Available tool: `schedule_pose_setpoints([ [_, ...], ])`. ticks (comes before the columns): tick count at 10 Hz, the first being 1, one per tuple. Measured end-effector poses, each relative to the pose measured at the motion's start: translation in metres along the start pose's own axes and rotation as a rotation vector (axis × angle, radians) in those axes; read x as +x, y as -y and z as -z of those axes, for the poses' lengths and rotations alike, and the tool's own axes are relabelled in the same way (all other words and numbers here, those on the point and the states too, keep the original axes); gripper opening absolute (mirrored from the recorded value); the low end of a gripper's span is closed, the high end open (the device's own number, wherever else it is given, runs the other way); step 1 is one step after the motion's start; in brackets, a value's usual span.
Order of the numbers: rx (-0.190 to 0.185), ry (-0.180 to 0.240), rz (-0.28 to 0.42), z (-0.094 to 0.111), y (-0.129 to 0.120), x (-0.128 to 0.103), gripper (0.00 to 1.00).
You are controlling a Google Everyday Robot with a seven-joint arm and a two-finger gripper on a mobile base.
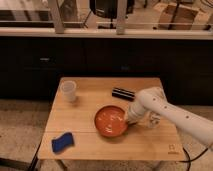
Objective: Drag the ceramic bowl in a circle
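The ceramic bowl [111, 120], wide, shallow and glossy orange-red, sits on the wooden table [90, 145] a little right of its middle. My white arm reaches in from the right. My gripper [131, 119] points down at the bowl's right rim and touches it there.
A small white cup [68, 91] stands at the table's back left. A blue sponge [62, 142] lies at the front left. A black oblong object [123, 93] lies at the back, just behind the bowl and close to my arm. A dark counter runs behind the table.
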Motion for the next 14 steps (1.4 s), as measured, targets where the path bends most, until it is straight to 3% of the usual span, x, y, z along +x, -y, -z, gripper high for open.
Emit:
schedule_pose_setpoints([
  [2,0.019,0.029,0.016,-0.011,0.05,0.01,0.03],
  [3,0.021,0.063,0.046,-0.017,0.076,0.007,0.03],
  [5,0.004,0.097,0.106,-0.025,0.105,-0.011,0.03],
  [7,-0.026,0.113,0.131,-0.031,0.117,-0.039,0.03],
  [10,-0.109,0.106,0.121,-0.022,0.1,-0.08,0.03],
  [12,-0.143,0.097,0.098,-0.008,0.064,-0.098,0.03],
  [14,-0.147,0.094,0.054,0.007,0.019,-0.105,0.03],
])
